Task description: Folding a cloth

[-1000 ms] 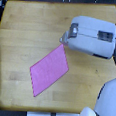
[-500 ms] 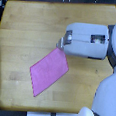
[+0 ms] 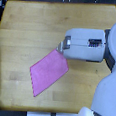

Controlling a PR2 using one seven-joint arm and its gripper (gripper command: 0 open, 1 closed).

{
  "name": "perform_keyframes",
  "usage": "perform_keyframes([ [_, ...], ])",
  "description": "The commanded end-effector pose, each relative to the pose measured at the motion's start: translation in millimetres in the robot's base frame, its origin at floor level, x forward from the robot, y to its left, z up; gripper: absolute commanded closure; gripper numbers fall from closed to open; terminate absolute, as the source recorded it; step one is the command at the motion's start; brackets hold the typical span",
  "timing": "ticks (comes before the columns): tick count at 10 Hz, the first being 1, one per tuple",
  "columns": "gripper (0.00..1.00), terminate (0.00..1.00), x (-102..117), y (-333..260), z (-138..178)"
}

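While the wooden table (image 3: pixel 26 26) lies bare at nine o'clock, the cloth (image 3: pixel 48 72) is seen flat near centre, its upper corner now met by the gripper (image 3: pixel 61 47), shifted leftward from three o'clock; jaw state cannot be told, and folding seems about to begin.

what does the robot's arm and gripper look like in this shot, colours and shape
The arm is a bulky, rounded, boxy shell in white to pale grey, with a small dark slot-like marking on its side. It joins a dark grey section toward the exterior view's right. The gripper is small, narrow and grey-metallic, tapering to a point. No cables are visible; finer detail is too blurred.
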Motion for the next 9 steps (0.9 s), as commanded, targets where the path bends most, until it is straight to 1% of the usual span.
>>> perform_keyframes([
  [1, 0.00, 0.00, -8, 5, -21],
  [3, 0.00, 0.00, -9, 8, -21],
  [5, 0.00, 0.00, -19, 6, -28],
  [7, 0.00, 0.00, -31, 0, -43],
  [8, 1.00, 0.00, -33, 0, -44],
  [9, 1.00, 0.00, -35, 4, -43],
])
